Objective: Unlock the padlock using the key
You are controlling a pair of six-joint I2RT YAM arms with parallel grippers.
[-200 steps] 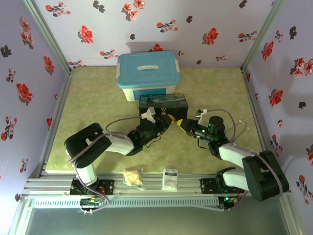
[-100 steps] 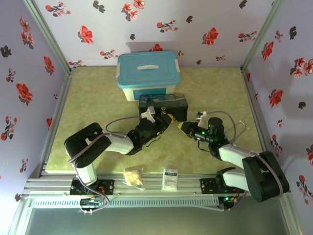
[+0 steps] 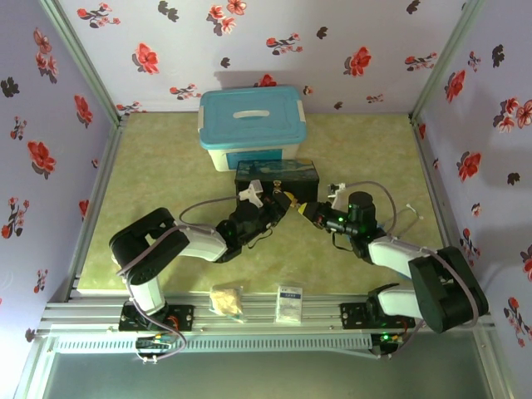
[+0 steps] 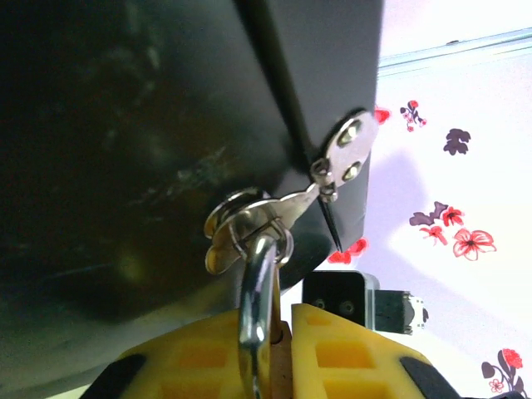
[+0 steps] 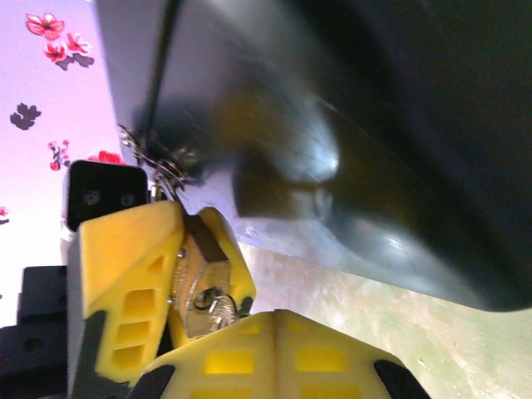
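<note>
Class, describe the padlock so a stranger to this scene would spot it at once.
Start at the blue-lidded box at the table's far end; a dark tin stands just in front. The padlock loops through that tin's clasp between the left gripper's yellow fingers: tiny, brass-bodied, silver-shackled.

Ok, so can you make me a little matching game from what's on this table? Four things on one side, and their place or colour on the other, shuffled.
Things:
1. padlock
2. lid of the plastic box
3. white packet
4. painted tin

Descriptions:
A. light blue
B. lying on the metal rail at the near edge
C. pinched in the left gripper
D. dark, standing just in front of the plastic box

Pairs: 1-C, 2-A, 3-B, 4-D
</note>
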